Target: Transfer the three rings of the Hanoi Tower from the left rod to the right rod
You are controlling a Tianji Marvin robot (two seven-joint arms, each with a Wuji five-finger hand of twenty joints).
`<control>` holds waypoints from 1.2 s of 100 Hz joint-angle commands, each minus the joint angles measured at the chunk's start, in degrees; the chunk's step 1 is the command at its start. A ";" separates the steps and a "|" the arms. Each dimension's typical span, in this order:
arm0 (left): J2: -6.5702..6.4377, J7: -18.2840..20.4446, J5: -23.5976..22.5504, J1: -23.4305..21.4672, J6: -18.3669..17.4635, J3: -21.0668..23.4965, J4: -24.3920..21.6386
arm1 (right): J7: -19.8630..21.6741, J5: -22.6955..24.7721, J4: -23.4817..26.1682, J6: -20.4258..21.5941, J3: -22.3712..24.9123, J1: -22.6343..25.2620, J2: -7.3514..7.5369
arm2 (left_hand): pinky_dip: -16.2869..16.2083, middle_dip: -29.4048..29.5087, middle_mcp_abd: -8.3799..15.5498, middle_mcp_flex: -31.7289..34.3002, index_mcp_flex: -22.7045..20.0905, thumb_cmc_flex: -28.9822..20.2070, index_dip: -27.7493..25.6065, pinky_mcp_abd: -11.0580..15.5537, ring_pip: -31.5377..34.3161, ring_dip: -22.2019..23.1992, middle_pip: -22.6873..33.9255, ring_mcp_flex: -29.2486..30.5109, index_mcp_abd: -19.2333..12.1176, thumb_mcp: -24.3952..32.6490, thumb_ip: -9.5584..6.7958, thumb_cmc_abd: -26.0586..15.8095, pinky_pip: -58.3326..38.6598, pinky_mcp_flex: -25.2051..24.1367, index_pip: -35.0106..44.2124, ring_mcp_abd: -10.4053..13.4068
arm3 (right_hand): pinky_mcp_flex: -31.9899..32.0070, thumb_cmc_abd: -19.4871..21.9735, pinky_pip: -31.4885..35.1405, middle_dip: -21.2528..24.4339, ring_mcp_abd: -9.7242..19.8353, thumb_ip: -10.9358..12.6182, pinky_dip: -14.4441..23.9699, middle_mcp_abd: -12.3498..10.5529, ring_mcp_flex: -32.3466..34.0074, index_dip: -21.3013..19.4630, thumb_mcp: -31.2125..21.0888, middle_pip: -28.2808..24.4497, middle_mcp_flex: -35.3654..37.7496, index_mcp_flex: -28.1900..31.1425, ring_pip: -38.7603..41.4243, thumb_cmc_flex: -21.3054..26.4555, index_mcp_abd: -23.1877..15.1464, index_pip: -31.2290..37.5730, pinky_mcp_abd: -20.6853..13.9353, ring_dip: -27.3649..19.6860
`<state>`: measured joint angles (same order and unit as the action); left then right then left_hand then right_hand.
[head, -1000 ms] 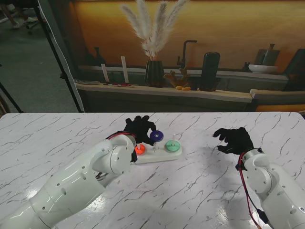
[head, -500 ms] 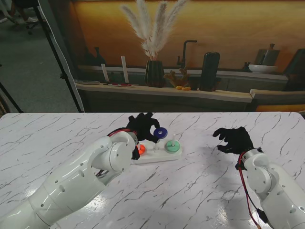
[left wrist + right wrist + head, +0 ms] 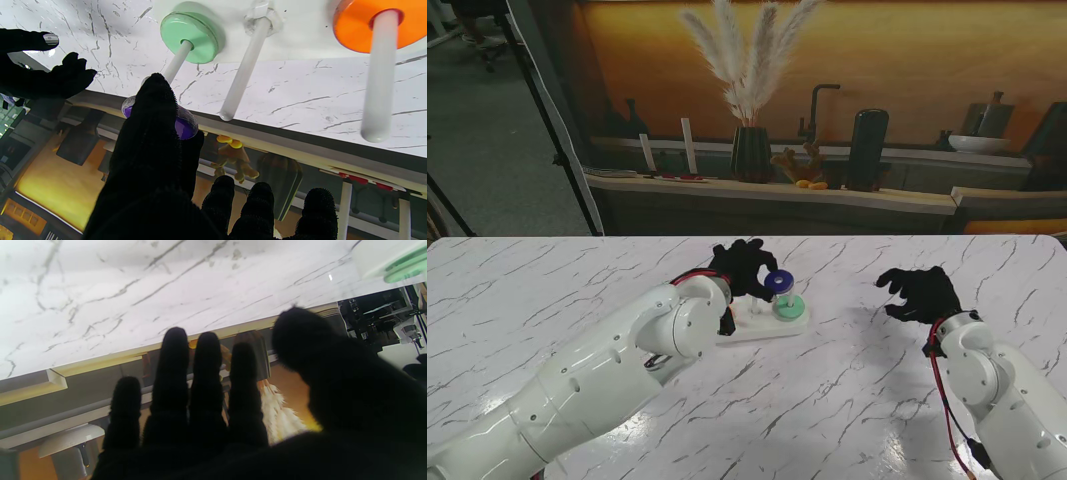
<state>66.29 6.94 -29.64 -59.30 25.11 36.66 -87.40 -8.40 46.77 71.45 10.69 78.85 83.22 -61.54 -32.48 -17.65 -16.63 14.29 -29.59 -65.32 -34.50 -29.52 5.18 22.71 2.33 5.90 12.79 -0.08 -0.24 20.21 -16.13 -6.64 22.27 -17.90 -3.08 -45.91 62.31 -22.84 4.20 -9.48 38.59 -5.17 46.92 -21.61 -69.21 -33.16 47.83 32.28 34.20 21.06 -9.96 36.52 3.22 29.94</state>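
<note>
Above the green ring [image 3: 789,305], the left hand [image 3: 745,268] grips the purple ring [image 3: 778,284].

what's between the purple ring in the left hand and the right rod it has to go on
Nothing visible. The left hand holds the purple ring at the top of the white right rod; only the mint green ring sits at its foot.

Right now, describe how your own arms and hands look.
Both arms are glossy white, built of rounded segments. The left arm shows red and black cables near its wrist; the right arm has a red cable running along it. The left hand and the right hand are five-fingered, covered in black fabric gloves.
</note>
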 commanded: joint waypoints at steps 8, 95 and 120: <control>1.42 -0.14 0.67 1.05 -1.33 -1.04 1.02 | 0.03 -0.02 0.28 -0.31 0.12 0.65 -0.37 | 0.46 -0.86 0.06 0.79 -4.09 -3.91 -1.52 -0.53 -0.20 0.28 0.03 1.50 -3.16 1.56 0.40 -3.83 -0.43 -0.01 4.17 0.00 | 0.54 0.30 0.95 -0.45 0.55 2.77 0.96 -0.83 0.51 -0.44 -0.45 -1.01 0.54 0.34 1.29 0.46 0.38 0.80 17.61 0.55; 3.17 -1.31 2.95 3.72 -1.98 -4.35 5.09 | 0.08 0.07 -0.27 -0.42 0.62 0.86 -0.30 | 0.33 -0.89 0.08 0.99 -4.05 -3.82 -1.48 -0.62 -0.16 0.26 0.05 1.62 -3.16 1.73 0.32 -3.58 -0.47 0.12 4.34 0.04 | 0.52 0.28 0.98 -0.44 0.59 2.76 0.95 -0.85 0.49 -0.42 -0.47 -1.06 0.55 0.27 1.32 0.50 0.31 0.85 17.62 0.54; 3.13 -1.10 3.12 3.66 -1.96 -4.44 5.15 | 0.11 -0.02 -0.42 -0.38 0.52 0.88 -0.30 | 0.33 -0.89 0.11 0.96 -4.00 -3.63 -1.41 -0.59 -0.18 0.25 0.04 1.56 -3.03 1.72 0.33 -3.76 -0.47 0.09 4.23 0.00 | 0.52 0.23 0.99 -0.43 0.65 2.76 0.95 -0.84 0.54 -0.41 -0.49 -1.04 0.55 0.29 1.34 0.53 0.38 0.84 17.62 0.55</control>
<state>69.10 4.95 -26.87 -55.63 24.37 32.46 -82.51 -8.37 46.77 71.11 10.28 79.65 83.70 -61.51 -32.48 -17.65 -16.63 14.31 -29.61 -65.32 -34.50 -29.52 5.18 22.71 2.33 5.90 12.78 -0.08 -0.24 20.20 -16.13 -6.55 22.27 -17.90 -3.08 -45.91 62.31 -22.84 4.20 -9.48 38.59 -5.17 46.92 -21.61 -69.21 -33.16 47.83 32.28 34.21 21.06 -9.96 36.52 3.22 29.94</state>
